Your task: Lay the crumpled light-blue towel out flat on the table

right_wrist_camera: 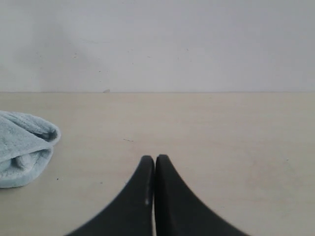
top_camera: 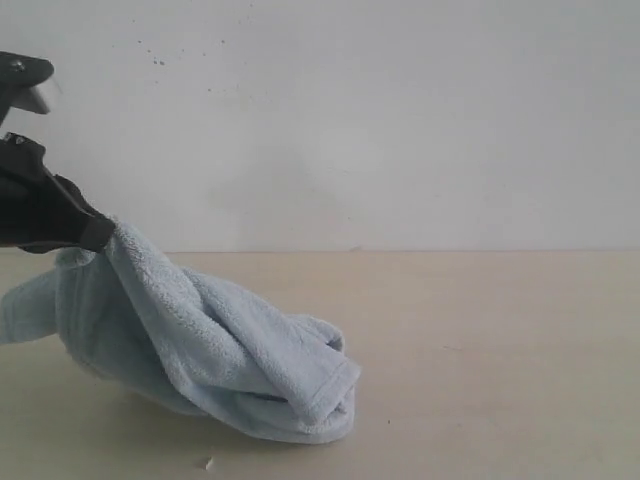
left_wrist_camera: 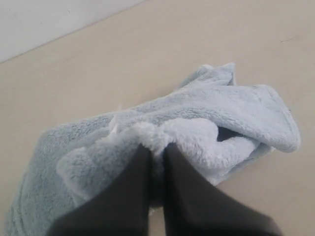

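Pinching a fluffy fold, the left gripper [left_wrist_camera: 156, 150] clamps narrow jaws on the towel [top_camera: 220, 350], heaped left of centre on the table [top_camera: 480, 350]. That thin bite could slip once weight hangs. Right gripper [right_wrist_camera: 155, 160] sits closed, empty, farther off. Towel's corners are buried in folds.

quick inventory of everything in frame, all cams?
towel: 1, light blue, crumpled on the left part of the table in the exterior view, one fold raised
table: 1, pale beige, under the towel
speck: 1, white, on the table in front of the towel
wall: 1, white, behind the table
left gripper: 1, black, shut on a fold of the towel
right gripper: 1, black, shut, empty, apart from the towel
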Available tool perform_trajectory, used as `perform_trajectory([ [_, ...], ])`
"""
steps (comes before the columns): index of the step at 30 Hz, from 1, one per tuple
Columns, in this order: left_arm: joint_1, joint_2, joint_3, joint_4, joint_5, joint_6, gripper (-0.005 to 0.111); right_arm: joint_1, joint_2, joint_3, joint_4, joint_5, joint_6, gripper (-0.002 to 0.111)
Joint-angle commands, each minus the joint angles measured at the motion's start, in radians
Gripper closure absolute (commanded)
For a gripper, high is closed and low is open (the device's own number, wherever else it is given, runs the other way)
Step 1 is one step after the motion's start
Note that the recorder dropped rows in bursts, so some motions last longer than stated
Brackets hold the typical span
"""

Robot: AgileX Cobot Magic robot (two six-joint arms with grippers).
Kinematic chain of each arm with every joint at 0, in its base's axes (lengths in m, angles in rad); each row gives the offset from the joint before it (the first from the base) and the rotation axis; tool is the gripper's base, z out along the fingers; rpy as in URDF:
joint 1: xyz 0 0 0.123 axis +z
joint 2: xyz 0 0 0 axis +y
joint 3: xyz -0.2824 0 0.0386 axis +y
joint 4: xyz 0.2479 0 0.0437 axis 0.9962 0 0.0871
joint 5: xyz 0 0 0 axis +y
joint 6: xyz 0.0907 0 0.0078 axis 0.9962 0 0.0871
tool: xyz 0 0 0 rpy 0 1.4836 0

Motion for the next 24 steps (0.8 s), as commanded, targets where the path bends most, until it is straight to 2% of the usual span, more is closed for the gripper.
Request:
perform_trajectory([
  [1,-0.003,-0.087,0.003,0.0,0.091,-0.001,0.103,-0.002,-0.005,-0.001,-0.001,0.0,-0.015,0.108],
  [4,-0.003,-0.12,0.011,0.0,0.129,-0.001,0.103,-0.002,-0.005,-0.001,-0.001,0.0,-0.011,0.108],
  [8,-0.003,-0.138,0.106,0.0,0.115,-0.001,0.103,-0.002,-0.005,-0.001,0.017,-0.048,0.019,0.108],
  [11,-0.003,-0.142,0.17,0.0,0.098,-0.001,0.103,-0.002,-0.005,-0.001,0.183,-0.186,0.336,0.108],
  [17,-0.003,-0.228,0.18,-0.015,0.085,-0.001,0.103,-0.002,-0.005,-0.001,0.197,-0.376,0.513,0.108],
  [19,-0.003,-0.266,0.18,-0.017,0.085,-0.001,0.103,0.0,-0.005,-0.001,0.179,-0.351,0.54,0.108],
  [21,-0.003,-0.307,0.18,-0.043,0.085,-0.001,0.103,0.027,-0.005,-0.061,0.127,-0.23,0.535,0.108],
  [24,-0.003,-0.352,0.159,-0.1,0.084,-0.001,0.103,0.107,0.08,-0.178,0.078,-0.135,0.394,0.108],
])
